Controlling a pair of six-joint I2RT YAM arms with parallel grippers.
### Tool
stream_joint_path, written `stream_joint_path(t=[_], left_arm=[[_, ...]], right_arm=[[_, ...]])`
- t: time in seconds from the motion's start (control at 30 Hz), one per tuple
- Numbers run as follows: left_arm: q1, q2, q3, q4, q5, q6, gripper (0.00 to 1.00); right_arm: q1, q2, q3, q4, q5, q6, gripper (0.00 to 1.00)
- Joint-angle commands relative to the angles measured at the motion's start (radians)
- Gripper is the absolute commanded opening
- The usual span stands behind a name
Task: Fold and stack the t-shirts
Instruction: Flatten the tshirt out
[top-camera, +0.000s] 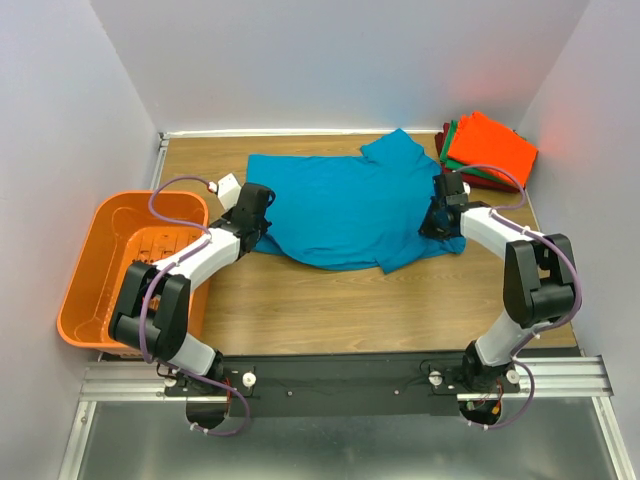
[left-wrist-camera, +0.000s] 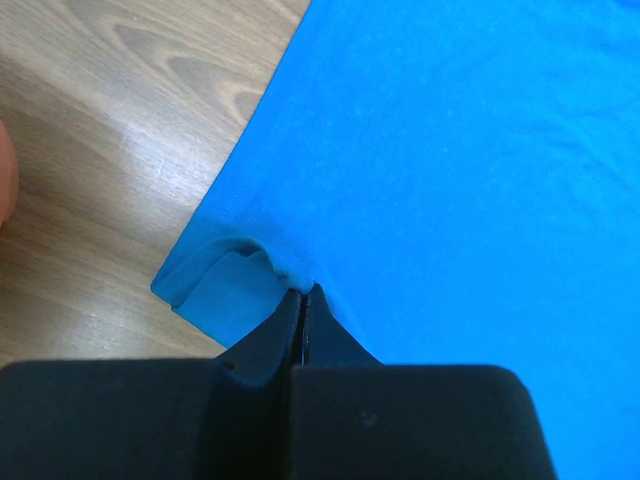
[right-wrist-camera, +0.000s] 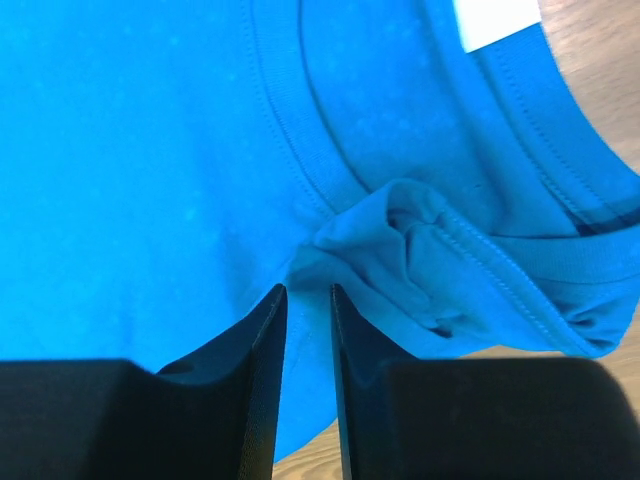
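1. The teal shirt (top-camera: 345, 210) lies spread across the far half of the counter (top-camera: 350, 310). It sits between the basket (top-camera: 85, 290) on the left and the stack (top-camera: 490, 150) of folded shirts in the far right corner.
2. The left hand (left-wrist-camera: 303, 292) is clamped on the shirt's left hem corner, with a small tuck of cloth pinched at its tips.
3. The right hand (right-wrist-camera: 308, 290) stands at a ruck by the collar (right-wrist-camera: 520, 110), jaws narrowly apart. It has not yet gripped the cloth.
4. To fold well, the right hand likely needs a firm bite before any lift. Both hands should then rise level, keeping the edge taut between them.
5. Only the top view shows the shirt's whole lie, the stack and the basket. The left wrist view shows the pinch and bare wood beside it. The right wrist view shows the white label (right-wrist-camera: 495, 22) and collar stitching.
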Motion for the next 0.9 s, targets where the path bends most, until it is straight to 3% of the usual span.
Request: stream_joint_path(t=[0.0, 0.27, 0.47, 0.6, 0.87], left_arm=[[0.006, -0.023, -0.025, 0.013, 0.011, 0.000, 0.00], [0.005, -0.029, -0.031, 0.016, 0.016, -0.001, 0.00], [0.005, -0.027, -0.032, 0.016, 0.020, -0.001, 0.00], [0.005, -0.032, -0.038, 0.017, 0.022, -0.003, 0.00], [0.005, -0.067, -0.069, 0.017, 0.031, -0.012, 0.00]], right_arm=[[0.002, 0.006, -0.021, 0.010, 0.054, -0.005, 0.30], [0.005, 0.039, 0.007, 0.010, 0.080, -0.011, 0.45], [0.017, 0.061, 0.007, 0.011, 0.083, -0.005, 0.44], [0.022, 0.026, -0.022, 0.011, 0.089, 0.008, 0.26], [0.022, -0.112, -0.070, 0.003, 0.057, 0.007, 0.12]])
